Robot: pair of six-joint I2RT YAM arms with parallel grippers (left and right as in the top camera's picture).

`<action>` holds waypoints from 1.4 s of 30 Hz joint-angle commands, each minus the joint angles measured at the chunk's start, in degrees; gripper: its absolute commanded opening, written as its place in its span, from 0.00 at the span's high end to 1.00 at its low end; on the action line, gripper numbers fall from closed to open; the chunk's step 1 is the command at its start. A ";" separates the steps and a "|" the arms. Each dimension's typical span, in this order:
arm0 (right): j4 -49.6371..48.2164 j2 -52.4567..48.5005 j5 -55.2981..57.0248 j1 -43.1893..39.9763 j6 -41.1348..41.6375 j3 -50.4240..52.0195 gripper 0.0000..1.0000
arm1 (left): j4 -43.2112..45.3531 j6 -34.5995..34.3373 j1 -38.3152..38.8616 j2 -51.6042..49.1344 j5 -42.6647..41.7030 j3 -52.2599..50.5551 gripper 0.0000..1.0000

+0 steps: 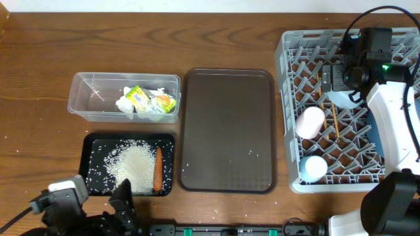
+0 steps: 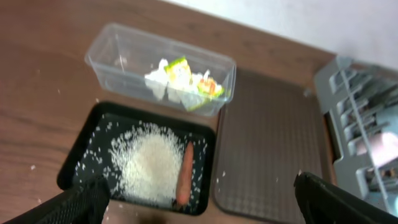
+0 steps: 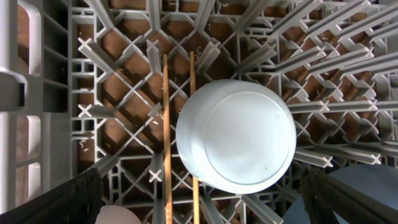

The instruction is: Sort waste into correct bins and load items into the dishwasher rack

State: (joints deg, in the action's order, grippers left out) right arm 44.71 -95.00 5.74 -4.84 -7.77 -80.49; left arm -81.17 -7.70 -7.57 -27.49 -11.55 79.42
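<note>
At the near edge of the desk, the left gripper (image 2: pixel 200 183) hangs with its jaws wide apart and nothing between them. Just beyond it lies the black tray (image 1: pixel 95 147), holding a heap of rice (image 1: pixel 134 167). The carrot (image 1: pixel 157 168) lies beside the heap, its long axis running near to far along the tray's right wall.

Farther back, a narrow gap of desk away, the clear tub (image 1: pixel 79 98) lies long side left to right. It holds the wrapper (image 1: pixel 139 97) and white paper (image 1: pixel 126 105) at its right end. The brown serving tray (image 1: pixel 226 131) fills the middle, long axis near to far.

Rightward, the rack (image 1: pixel 287 98) holds the light blue cup (image 1: pixel 314 167) nearest and the pink cup (image 1: pixel 310 121) behind it. The chopsticks (image 3: pixel 165 124) lie side by side, pointing near to far. The bowl (image 3: pixel 236 134) sits base up, overlapping one stick, and the plate (image 3: pixel 367 190) shows at the corner. The right gripper (image 3: pixel 199 180) hovers above the bowl, jaws spread, touching nothing.
</note>
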 commanded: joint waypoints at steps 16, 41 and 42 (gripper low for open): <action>-0.04 -0.04 -0.42 0.90 0.44 0.09 0.01 | 21.57 -0.26 1.29 14.60 0.66 -27.65 0.03; -0.04 -0.04 -0.42 0.90 0.44 0.09 0.01 | 53.55 -0.26 7.78 24.65 0.68 -49.75 0.03; -0.04 -0.04 -0.42 0.90 0.44 0.09 0.01 | 53.72 -0.26 7.78 25.35 0.68 -50.56 0.03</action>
State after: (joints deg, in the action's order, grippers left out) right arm 44.71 -95.00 5.76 -4.84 -7.77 -80.49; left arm -28.05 -7.70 -0.08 -4.27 -11.55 30.76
